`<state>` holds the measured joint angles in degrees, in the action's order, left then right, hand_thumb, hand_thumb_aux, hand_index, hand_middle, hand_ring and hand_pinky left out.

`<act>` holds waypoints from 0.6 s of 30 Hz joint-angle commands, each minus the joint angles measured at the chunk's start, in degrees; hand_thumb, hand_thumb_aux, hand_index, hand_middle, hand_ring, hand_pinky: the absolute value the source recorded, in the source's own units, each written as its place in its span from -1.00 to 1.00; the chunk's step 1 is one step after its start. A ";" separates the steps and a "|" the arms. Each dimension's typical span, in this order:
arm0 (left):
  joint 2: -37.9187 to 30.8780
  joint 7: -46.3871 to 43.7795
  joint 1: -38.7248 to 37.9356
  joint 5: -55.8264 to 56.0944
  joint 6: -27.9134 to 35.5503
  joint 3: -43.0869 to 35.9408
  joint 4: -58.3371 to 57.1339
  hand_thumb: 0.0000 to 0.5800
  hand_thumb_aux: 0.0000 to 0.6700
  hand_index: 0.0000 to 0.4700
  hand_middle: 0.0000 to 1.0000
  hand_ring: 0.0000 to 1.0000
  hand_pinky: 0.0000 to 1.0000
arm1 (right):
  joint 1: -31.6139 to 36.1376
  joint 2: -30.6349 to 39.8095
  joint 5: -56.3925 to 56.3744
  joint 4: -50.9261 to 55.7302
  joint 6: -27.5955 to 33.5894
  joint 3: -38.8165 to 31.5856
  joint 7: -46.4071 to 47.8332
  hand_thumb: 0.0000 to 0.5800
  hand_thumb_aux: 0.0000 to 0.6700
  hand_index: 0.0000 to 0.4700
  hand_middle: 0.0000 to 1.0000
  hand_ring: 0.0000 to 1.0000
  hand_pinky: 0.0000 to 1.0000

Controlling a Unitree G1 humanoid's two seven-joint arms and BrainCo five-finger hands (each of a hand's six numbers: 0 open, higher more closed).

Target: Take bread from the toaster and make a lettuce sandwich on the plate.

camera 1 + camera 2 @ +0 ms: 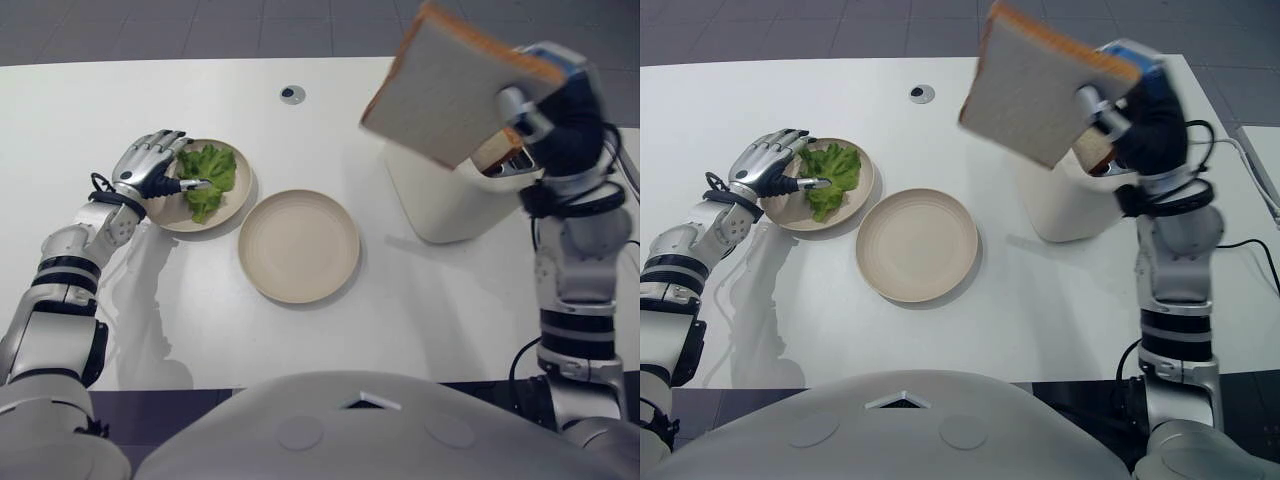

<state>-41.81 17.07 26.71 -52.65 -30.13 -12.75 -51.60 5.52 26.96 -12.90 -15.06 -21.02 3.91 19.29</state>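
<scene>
White counter (pixel 200 330) carries everything.

Far left: left hand (pixel 150 165) hovers over the left rim of a small plate (pixel 236 205), beige, reaching over the lettuce (pixel 208 178) on it. Can't tell whether the hand actually touches the leaf or only hovers over it. Lettuce is green and crinkled and sits just right of that hand, wholly inside the small plate.

Further right of the left hand, and a bit nearer the robot: the empty plate (pixel 299 246), same beige, larger, its rim touching or almost touching the small plate. It lies btw the two hands, closer to the left one.

Beyond the left hand and to its right, a small round hole fitting (pixel 292 95) in the counter, well apart from both plates.

Right side: pale toaster (pixel 440 205) stands upright on the counter, just below and left of the right hand (pixel 560 110). Right hand is closed on a bread slice (pixel 450 85), held up in the air above the toaster. The slice is tilted, w/ its broad pale face toward the camera, crust showing along the top edge, and it juts left from the hand. Directly under that hand a second slice (pixel 497 150) pokes out of the toaster slot, brown edge visible.
</scene>
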 commanded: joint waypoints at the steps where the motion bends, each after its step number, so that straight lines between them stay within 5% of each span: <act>1: 0.55 -0.67 1.38 0.92 -0.23 -3.25 -1.62 -0.73 -0.86 -0.86 -1.00 -1.00 -1.00 | -1.37 -3.81 6.30 4.56 2.42 -9.98 3.17 1.00 1.00 1.00 1.00 1.00 1.00; 2: 0.59 -0.99 1.47 1.42 -0.72 -3.71 -1.75 0.53 0.03 0.03 -1.00 -1.00 -1.00 | -1.33 -4.75 7.77 6.27 2.56 -11.62 3.26 1.00 1.00 1.00 1.00 1.00 1.00; 3: 0.54 -1.20 1.43 2.27 -1.35 -3.95 -1.54 0.72 0.25 0.25 -1.00 -1.00 -1.00 | -1.18 -5.85 9.50 8.60 2.71 -13.23 3.17 1.00 1.00 1.00 1.00 1.00 1.00; 7: 0.39 -1.54 1.64 4.57 -3.33 -4.92 -0.14 1.00 0.96 0.96 -1.00 -1.00 -1.00 | -1.13 -8.01 15.26 17.01 3.01 -19.20 4.97 1.00 1.00 1.00 1.00 1.00 1.00; 18: 0.28 0.05 1.24 8.19 -7.29 -5.89 1.80 1.00 1.00 1.00 -1.00 -1.00 -1.00 | -1.01 -4.08 29.77 26.31 0.51 -26.52 6.24 1.00 1.00 1.00 1.00 1.00 1.00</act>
<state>-41.41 17.12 27.95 -45.90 -35.99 -18.37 -50.43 5.91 20.32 12.55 8.72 -21.66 -21.05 24.67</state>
